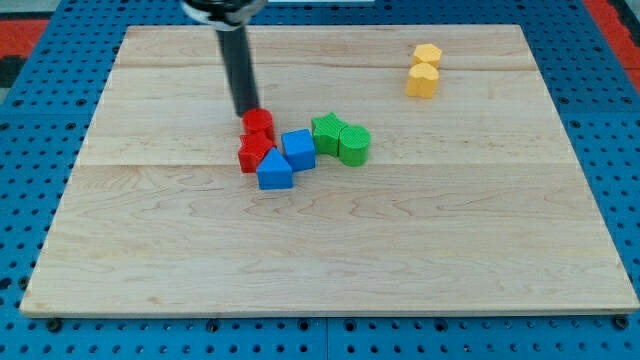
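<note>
Tip of dark rod (247, 112), fingerless so nothing gripped, touching top edge of red plastic cylinder (258, 123), packed against red star (254, 152), blue cube (298, 149), blue triangular block (274, 171).

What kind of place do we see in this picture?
Probably a robotics lab bench: a wooden board lies on a blue perforated base, my tip touches the red cylinder, and small coloured blocks lie around it.
</note>
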Available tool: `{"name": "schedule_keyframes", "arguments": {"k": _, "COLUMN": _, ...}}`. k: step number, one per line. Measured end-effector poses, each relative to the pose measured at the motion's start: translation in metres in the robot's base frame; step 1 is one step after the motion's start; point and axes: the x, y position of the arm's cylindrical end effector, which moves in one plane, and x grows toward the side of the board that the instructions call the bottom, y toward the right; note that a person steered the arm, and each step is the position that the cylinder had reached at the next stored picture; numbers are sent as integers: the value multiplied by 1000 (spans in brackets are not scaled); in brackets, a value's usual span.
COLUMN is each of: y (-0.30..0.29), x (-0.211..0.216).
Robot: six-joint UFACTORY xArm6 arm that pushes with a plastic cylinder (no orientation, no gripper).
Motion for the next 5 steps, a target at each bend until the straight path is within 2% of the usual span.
{"name": "schedule_keyframes", "arguments": {"k": 1, "y": 19, "x": 4}}
{"name": "schedule_keyframes", "arguments": {"k": 2, "y": 46, "x": -52}}
{"name": "schedule_keyframes", "arguments": {"k": 3, "y": 105, "x": -91}}
{"name": "schedule_keyframes", "arguments": {"k": 4, "y": 131, "x": -126}}
{"name": "schedule_keyframes", "arguments": {"k": 5, "y": 129, "x": -135}}
